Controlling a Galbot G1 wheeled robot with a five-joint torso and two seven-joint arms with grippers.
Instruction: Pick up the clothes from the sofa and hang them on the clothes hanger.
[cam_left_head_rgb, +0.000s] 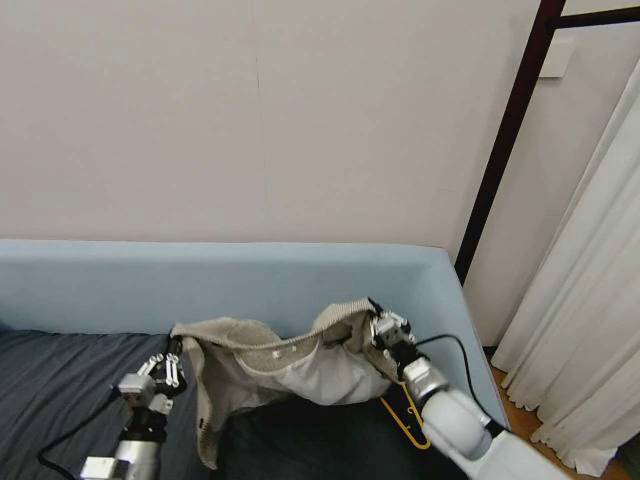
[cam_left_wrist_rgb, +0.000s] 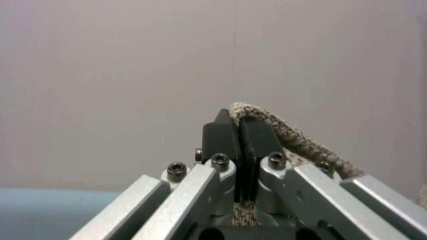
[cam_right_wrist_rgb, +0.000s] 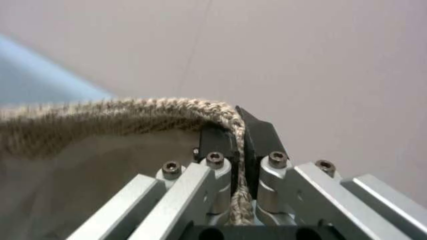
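beige knit spans the space between my two grippers: the sweater (cam_left_head_rgb: 270, 370) hangs stretched from one to the other, raised just above the dark seat of the sofa (cam_left_head_rgb: 200, 280), its pale lining sagging in the middle. my left gripper (cam_left_head_rgb: 172, 358) is clamped on the knit edge at one end (the wrist view shows the pads pressed flat together, with the ribbed hem coming out beside them). my right gripper (cam_left_head_rgb: 385, 328) is pinched on the other end, and the hem runs right down between its fingers.

a yellow hanger (cam_left_head_rgb: 405, 418) lies on the seat under my right forearm, partly hidden by it. the dark rack pole (cam_left_head_rgb: 505, 140) stands off to my right past the sofa's end, beside the white curtain (cam_left_head_rgb: 590, 300).

i judge the pick-up done and the laying-out about to begin. the next move calls for bringing the cloth down onto the sofa and spreading it flat by the yellow hanger. with one slack grip, the heavy knit could slide out.
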